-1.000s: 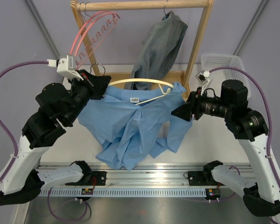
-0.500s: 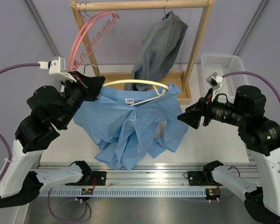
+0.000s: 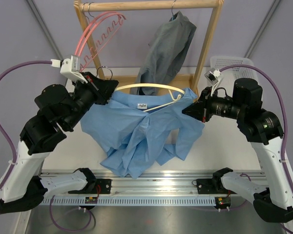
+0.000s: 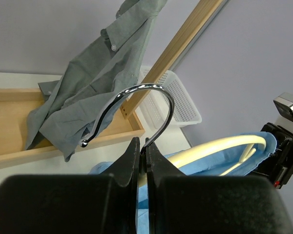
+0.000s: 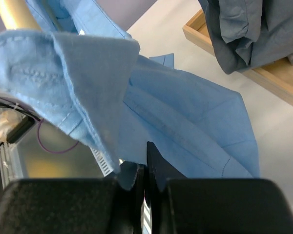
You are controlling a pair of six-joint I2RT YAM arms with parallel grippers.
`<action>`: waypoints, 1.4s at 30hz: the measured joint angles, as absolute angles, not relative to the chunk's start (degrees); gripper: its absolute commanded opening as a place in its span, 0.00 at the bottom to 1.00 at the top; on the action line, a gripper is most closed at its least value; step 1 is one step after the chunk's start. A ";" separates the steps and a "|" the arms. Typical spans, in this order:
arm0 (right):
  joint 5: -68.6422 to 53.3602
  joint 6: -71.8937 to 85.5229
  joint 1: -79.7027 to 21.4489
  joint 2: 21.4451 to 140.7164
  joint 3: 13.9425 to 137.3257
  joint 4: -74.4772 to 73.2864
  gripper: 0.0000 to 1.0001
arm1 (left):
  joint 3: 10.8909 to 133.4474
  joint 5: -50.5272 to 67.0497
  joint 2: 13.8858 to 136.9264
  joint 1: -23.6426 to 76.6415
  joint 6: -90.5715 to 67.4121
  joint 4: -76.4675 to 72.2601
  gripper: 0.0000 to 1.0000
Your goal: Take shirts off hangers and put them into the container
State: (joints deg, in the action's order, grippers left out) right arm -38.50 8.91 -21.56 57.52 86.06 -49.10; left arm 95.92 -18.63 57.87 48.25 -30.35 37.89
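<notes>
My left gripper is shut on the metal hook of the pale cream hanger, holding it above the table. The light blue shirt hangs from it, its lower part bunched on the table. My right gripper is at the shirt's right shoulder, jaws together with a fold of the blue cloth caught at them. The dark grey shirt hangs on the rack. The white mesh container stands at the back right.
The wooden rack stands at the back, with bare pink hangers on its left end and a shallow wooden tray at its foot. The grey shirt's tail rests in that tray.
My right gripper drew back to the right, then returned to the blue shirt's right shoulder and shut on the cloth. The left arm swayed left and back, still holding the hook.
</notes>
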 measured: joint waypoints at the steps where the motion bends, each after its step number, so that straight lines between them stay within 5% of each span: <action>1: -38.65 9.08 -21.56 57.63 86.04 -48.88 0.00 | 95.92 -18.65 57.87 48.25 -30.35 37.89 0.00; 20: -37.26 10.98 -22.46 50.89 81.28 -46.61 0.00 | 96.16 -25.71 44.66 49.80 -29.69 39.70 0.00; 23: -37.15 11.84 -22.44 52.25 80.27 -46.65 0.17 | 93.36 -25.98 44.34 49.47 -30.17 38.39 0.00; 24: -36.86 12.10 -22.37 52.80 79.88 -46.92 0.31 | 92.60 -26.15 44.58 49.32 -30.22 37.58 0.00; 29: -35.00 13.65 -21.67 55.94 77.73 -48.12 0.33 | 91.22 -24.97 47.72 48.25 -32.58 35.31 0.00; 37: -32.21 16.03 -21.58 58.35 77.62 -47.83 0.56 | 92.18 -16.97 57.21 48.10 -39.11 35.55 0.00; 42: -35.29 16.08 -21.58 57.95 78.52 -47.37 0.57 | 97.19 -13.52 60.86 48.10 -40.66 44.75 0.00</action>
